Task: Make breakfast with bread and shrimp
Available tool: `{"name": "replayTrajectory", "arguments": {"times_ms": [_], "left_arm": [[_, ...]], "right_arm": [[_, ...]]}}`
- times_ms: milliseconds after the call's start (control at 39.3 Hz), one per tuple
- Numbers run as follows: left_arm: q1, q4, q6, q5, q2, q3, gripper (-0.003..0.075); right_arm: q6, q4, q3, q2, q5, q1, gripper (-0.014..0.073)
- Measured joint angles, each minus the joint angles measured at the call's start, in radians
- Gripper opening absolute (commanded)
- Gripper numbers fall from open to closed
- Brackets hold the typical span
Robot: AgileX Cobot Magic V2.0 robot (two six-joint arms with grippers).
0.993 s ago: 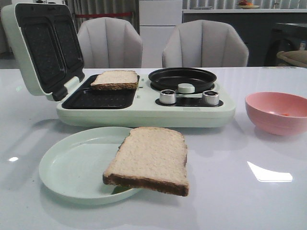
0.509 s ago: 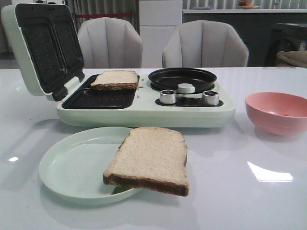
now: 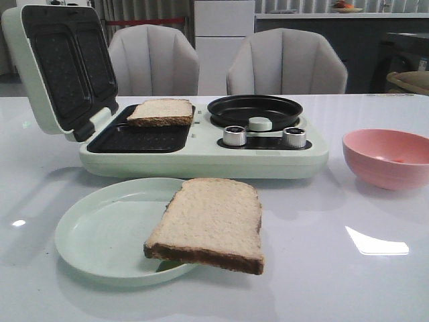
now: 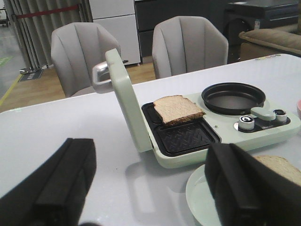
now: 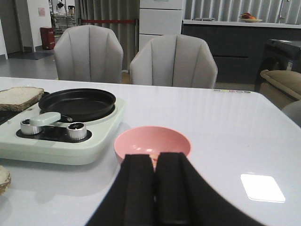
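One slice of bread [image 3: 159, 111] lies in the far compartment of the open sandwich maker [image 3: 201, 157]. A second slice [image 3: 208, 225] rests on the pale green plate [image 3: 100, 235] and overhangs its right rim. A pink bowl [image 3: 387, 157] stands to the right, and a bit of orange shrimp [image 3: 400, 160] shows inside it. My left gripper [image 4: 150, 197] is open above the table, left of the plate [image 4: 202, 193], with nothing between its fingers. My right gripper [image 5: 155, 188] is nearly shut, just short of the pink bowl [image 5: 153, 140]. Neither gripper appears in the front view.
The sandwich maker's lid [image 3: 53, 67] stands open at the left. A round black pan [image 3: 255, 111], two silver knobs [image 3: 234, 135] and a pale green knob [image 3: 260, 123] sit on its right half. Two grey chairs [image 3: 287, 64] stand behind the table.
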State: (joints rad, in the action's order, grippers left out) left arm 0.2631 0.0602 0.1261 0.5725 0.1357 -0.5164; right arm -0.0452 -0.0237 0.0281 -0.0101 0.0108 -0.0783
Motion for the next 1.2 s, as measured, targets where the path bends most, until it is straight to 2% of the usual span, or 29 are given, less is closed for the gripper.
{"name": "replayTrajectory", "arguments": {"times_ms": [331, 509, 739, 815, 1044, 1197], "left_arm": [[0.021, 0.044, 0.0, -0.005, -0.099, 0.123, 0.0531], [0.021, 0.05, 0.0, -0.031, -0.099, 0.132, 0.0531], [0.021, 0.058, 0.0, -0.031, -0.099, 0.133, 0.0531], [0.021, 0.058, 0.0, -0.031, -0.099, 0.133, 0.0531], [0.021, 0.058, 0.0, -0.031, -0.099, 0.133, 0.0531], [0.021, 0.058, 0.0, -0.031, -0.099, 0.133, 0.0531]], "right_arm": [[0.0, 0.0, 0.0, 0.0, 0.0, 0.0, 0.0132], [0.0, 0.0, 0.0, 0.0, 0.0, 0.0, 0.0132], [-0.002, 0.0, -0.02, 0.0, -0.079, 0.0, 0.0132], [-0.002, 0.0, -0.085, 0.002, -0.011, 0.0, 0.0132], [-0.002, 0.0, -0.311, 0.122, 0.321, 0.0, 0.0132], [-0.002, 0.0, -0.322, 0.141, 0.394, 0.0, 0.0132]]}}
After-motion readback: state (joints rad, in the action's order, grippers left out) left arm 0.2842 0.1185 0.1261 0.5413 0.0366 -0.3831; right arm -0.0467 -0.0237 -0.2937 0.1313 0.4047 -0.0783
